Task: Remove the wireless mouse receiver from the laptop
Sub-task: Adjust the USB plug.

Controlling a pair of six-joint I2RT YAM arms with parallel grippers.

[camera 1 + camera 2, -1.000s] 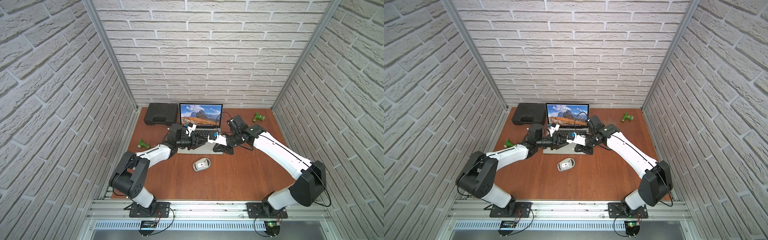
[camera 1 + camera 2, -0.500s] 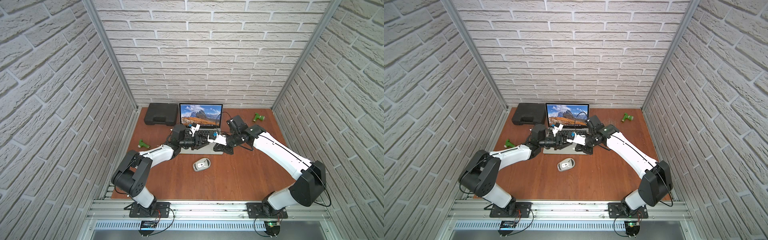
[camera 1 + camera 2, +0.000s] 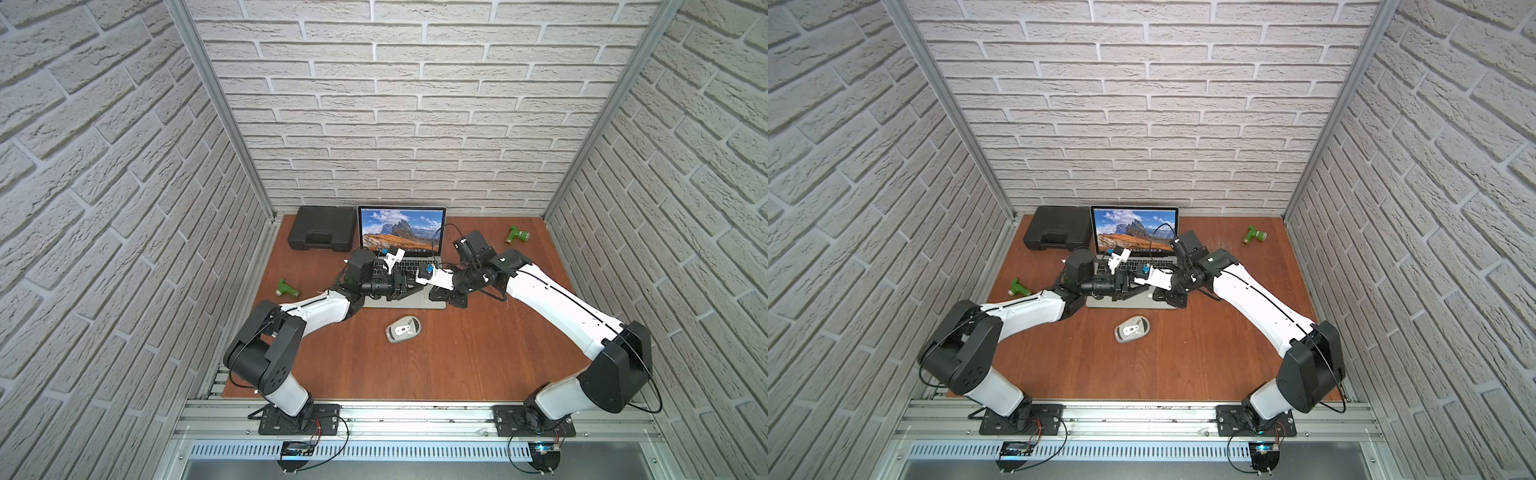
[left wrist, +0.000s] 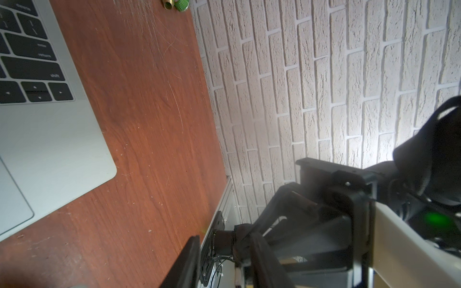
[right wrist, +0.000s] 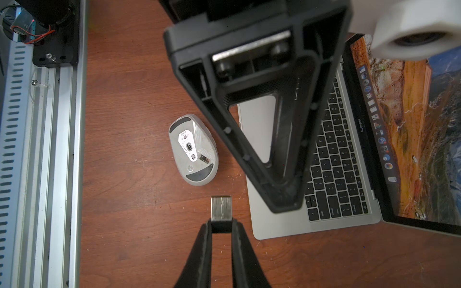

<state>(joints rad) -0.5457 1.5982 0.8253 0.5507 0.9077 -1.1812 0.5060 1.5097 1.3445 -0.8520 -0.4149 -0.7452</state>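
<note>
Pull-out step judged done: the wireless mouse receiver (image 5: 221, 209) is pinched by its black cap in the jaws of the right gripper (image 5: 221, 225). Its plug is bare and clear of the laptop (image 5: 272, 224), above the worktop (image 5: 149, 237). The left gripper (image 3: 411, 286) is over the laptop base; its jaws are partly open; whether they are moving cannot be told. Next, probably: receiver handed over to the left gripper.

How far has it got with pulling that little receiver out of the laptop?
Done: the receiver is out, its metal plug bare and clear of the laptop. In hand: the right gripper pinches its black end above the table. Left: little, perhaps handing it to the left gripper and setting it down.
</note>
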